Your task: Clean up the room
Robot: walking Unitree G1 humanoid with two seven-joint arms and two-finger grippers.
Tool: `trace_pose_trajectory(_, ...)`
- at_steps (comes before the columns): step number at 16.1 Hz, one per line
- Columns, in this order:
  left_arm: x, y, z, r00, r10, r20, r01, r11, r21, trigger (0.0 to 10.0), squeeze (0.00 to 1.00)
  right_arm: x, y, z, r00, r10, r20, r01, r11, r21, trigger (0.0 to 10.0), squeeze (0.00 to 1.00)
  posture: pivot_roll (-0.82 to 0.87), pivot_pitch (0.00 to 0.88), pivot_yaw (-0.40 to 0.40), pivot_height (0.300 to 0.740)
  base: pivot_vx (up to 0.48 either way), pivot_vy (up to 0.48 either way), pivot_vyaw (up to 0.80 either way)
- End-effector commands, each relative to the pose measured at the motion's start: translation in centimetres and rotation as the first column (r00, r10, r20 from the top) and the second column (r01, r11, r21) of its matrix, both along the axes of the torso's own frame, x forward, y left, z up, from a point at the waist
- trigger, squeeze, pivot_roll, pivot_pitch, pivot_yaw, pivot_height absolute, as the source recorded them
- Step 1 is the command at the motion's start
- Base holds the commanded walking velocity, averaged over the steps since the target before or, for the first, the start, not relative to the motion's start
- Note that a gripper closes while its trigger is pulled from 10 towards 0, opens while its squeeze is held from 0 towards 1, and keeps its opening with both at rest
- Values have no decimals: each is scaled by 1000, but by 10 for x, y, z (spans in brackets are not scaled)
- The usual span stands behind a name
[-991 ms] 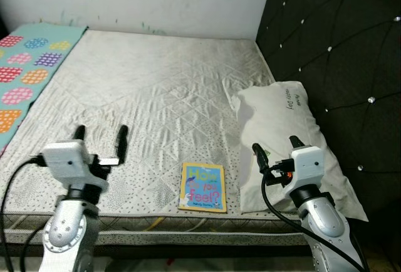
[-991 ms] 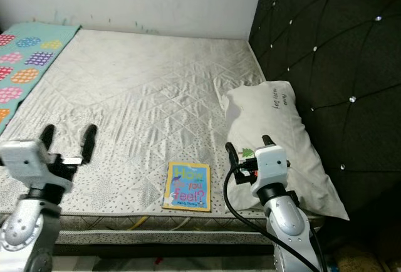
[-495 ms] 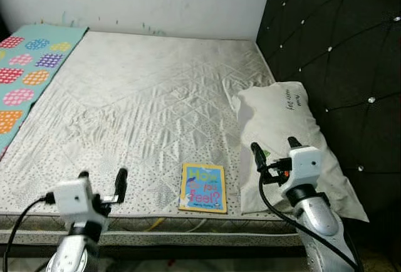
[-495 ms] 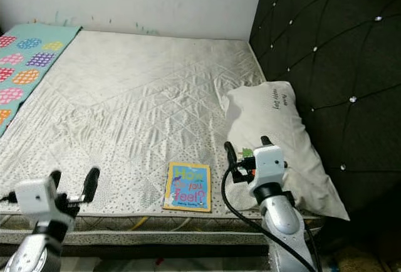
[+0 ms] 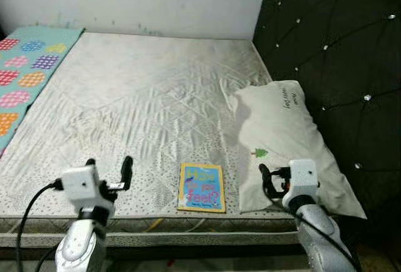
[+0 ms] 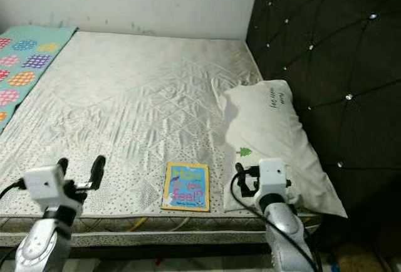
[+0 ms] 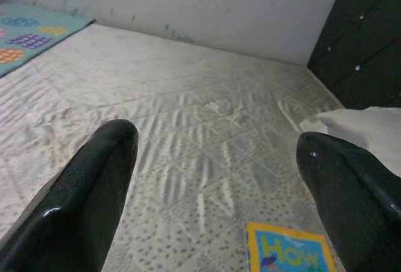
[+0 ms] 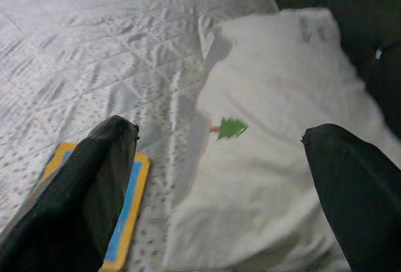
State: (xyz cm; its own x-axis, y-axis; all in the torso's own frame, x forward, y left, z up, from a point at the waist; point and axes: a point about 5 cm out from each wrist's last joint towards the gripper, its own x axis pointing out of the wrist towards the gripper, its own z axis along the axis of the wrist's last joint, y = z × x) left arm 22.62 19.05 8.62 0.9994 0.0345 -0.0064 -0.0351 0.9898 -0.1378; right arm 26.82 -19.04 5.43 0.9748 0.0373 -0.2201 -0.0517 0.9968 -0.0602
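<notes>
Poised at the foot of a bare mattress (image 5: 150, 96): left gripper (image 5: 108, 164) and right gripper (image 8: 219, 153), both spread wide and empty, flanking a picture book (image 5: 202, 187) near the front edge, just beside a white pillow (image 5: 282, 134), likely next for pickup.

Bed (image 5: 144, 90), bare quilted mattress: book (image 5: 202, 187) at front edge; white pillow (image 5: 285, 134) along right edge; patterned blanket (image 5: 25, 71) on left edge.
</notes>
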Motion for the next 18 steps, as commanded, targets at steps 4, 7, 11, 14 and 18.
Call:
trace_pose_trajectory(4, 16, -6, 0, 1000, -15, 10, 15, 1000, 3, 10000, 0, 35, 4, 21, 992, -42, 117, 42, 999, 6, 10000, 0, -112, 0, -39, 740, 0, 0, 0)
trace_pose_trajectory(7, 33, -4, -12, 999, 19, -41, -22, 996, -81, 10000, 0, 48, 36, 16, 994, 62, 93, -60, 998, -21, 10000, 0, -121, 0, -28, 740, 0, 0, 0)
trace_pose_trajectory(11, 49, -16, -8, 1000, -22, -14, 21, 996, -89, 10000, 0, 48, 16, 1, 999, -41, 13, 41, 999, -12, 10000, 0, -158, 0, -17, 740, 0, 0, 0)
trace_pose_trajectory(14, 49, -16, -11, 1000, -18, -17, 17, 996, -88, 10000, 0, 55, 25, 2, 1000, -13, 1, 13, 1000, 0, 10000, 0, -131, 0, -23, 740, 0, 0, 0)
trace_pose_trajectory(18, 46, 1, -22, 998, 27, -61, -33, 995, -99, 10000, 0, 50, 16, 8, 997, 6, 80, 3, 993, -117, 10000, 0, -124, 0, -37, 740, 0, 0, 0)
